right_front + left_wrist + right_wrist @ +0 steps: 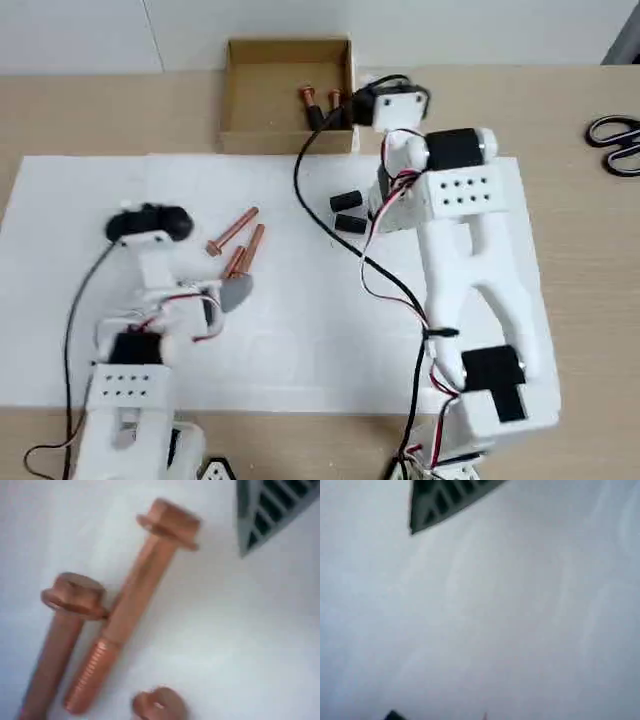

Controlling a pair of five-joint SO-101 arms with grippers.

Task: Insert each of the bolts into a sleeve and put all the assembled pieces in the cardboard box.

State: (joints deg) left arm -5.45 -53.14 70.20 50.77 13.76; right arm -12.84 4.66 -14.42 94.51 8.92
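Note:
Three loose copper bolts [240, 245] lie on the white sheet just beyond my left gripper [228, 295], which is open and hangs low over them. In the left wrist view two bolts [145, 595] lie side by side, a third bolt head [160, 705] shows at the edge, and one finger [265, 510] shows at a corner. Two black sleeves [347, 211] lie near the sheet's middle, beside my right gripper [385, 200], which is open with nothing in it. The cardboard box [245, 90] at the back holds two bolts in sleeves [320, 108].
A white sheet [300, 340] covers most of the wooden table. Scissors [615, 140] lie at the far right. A black cable [330, 230] runs across the sheet from the right arm's wrist past the sleeves.

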